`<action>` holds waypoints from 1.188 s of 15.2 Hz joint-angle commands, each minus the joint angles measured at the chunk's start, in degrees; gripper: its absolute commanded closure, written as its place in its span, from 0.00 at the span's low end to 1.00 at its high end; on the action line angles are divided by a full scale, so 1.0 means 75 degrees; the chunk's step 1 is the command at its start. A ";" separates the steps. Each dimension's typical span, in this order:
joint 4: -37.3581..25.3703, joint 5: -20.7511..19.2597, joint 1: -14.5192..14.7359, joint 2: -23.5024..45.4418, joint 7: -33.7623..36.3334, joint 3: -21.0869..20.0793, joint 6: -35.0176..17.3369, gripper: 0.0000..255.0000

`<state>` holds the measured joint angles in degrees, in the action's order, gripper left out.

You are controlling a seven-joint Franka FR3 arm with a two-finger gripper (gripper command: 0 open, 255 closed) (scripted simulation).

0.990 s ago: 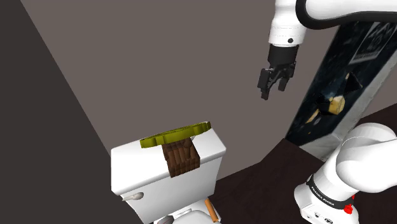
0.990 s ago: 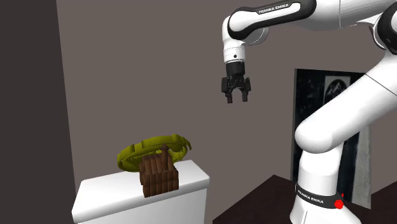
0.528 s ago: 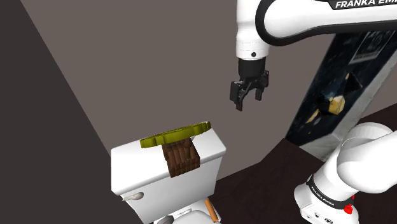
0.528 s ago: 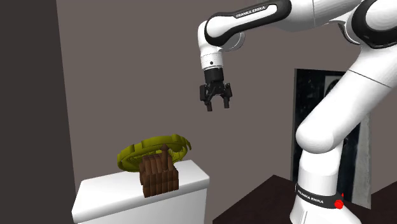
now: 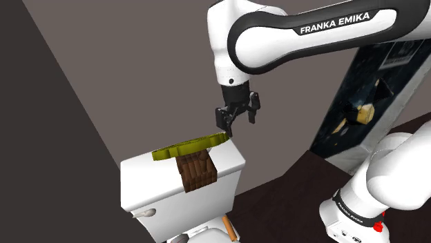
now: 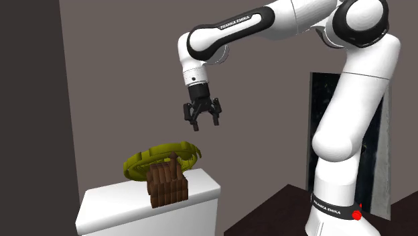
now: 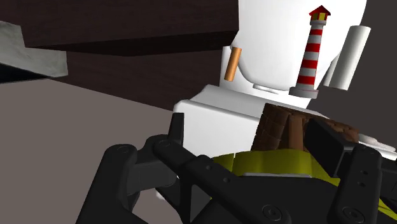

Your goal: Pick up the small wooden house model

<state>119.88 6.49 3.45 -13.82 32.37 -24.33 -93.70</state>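
Note:
The small brown house model [image 5: 195, 170] [image 6: 166, 184] stands at the front edge of a white toilet tank lid [image 5: 231, 162] [image 6: 120, 201]. Right behind it lies a flat yellow-green ring-shaped object [image 5: 191, 146] [image 6: 161, 155]. My gripper [image 5: 238, 121] [image 6: 203, 122] hangs open in the air above the lid, to the right of the house in both exterior views and clearly higher than it. In the wrist view the black fingers [image 7: 178, 130] stand apart, with the house's brown roof [image 7: 283, 127] and the yellow-green object [image 7: 273, 164] beyond them; nothing is held.
A grey wall rises close behind the tank. A dark framed picture [image 5: 373, 83] [image 6: 341, 134] leans at the right. Below the tank are the toilet bowl, a red-and-white lighthouse figure [image 7: 312, 54], an orange stick [image 7: 233, 63] and a white cylinder [image 7: 350, 60]. My base [image 5: 359, 207] stands on dark flooring.
The arm has swung left and down in both exterior views, bringing the open gripper from beside the picture to just above the tank. The house and yellow-green object have not moved.

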 commanded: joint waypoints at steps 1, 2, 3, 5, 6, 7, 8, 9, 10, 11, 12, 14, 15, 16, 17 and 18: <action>-0.0415 -0.0146 0.0074 0.0653 0.0458 -0.0290 -0.0087 0.00; -0.0638 -0.0247 0.0117 0.0985 0.0671 -0.0410 -0.0110 0.00; -0.0872 -0.0359 0.0168 0.1325 0.0887 -0.0521 -0.0125 0.00; -0.1372 -0.0613 0.0305 0.2025 0.1318 -0.0706 -0.0124 0.00; -0.1639 -0.0752 0.0391 0.2384 0.1532 -0.0781 -0.0107 0.00; -0.1919 -0.0896 0.0492 0.2747 0.1741 -0.0840 -0.0079 0.00; -0.2212 -0.1043 0.0605 0.3113 0.1944 -0.0887 -0.0039 0.00; -0.2519 -0.1192 0.0730 0.3482 0.2139 -0.0920 0.0013 0.00; -0.2636 -0.1244 0.0790 0.3617 0.2206 -0.0918 0.0035 0.00; -0.2563 -0.1255 0.0798 0.3642 0.2210 -0.0906 -0.0060 0.00; -0.2491 -0.1269 0.0802 0.3668 0.2215 -0.0900 -0.0155 0.00; -0.2353 -0.1299 0.0808 0.3727 0.2227 -0.0890 -0.0343 0.00; -0.2287 -0.1315 0.0812 0.3759 0.2234 -0.0885 -0.0436 0.00; -0.2223 -0.1333 0.0816 0.3792 0.2242 -0.0880 -0.0529 0.00; -0.2126 -0.1362 0.0822 0.3848 0.2255 -0.0871 -0.0675 0.00; -0.2124 -0.1361 0.0822 0.3846 0.2255 -0.0871 -0.0675 0.00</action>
<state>103.59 -3.64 9.64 14.92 49.30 -30.90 -98.28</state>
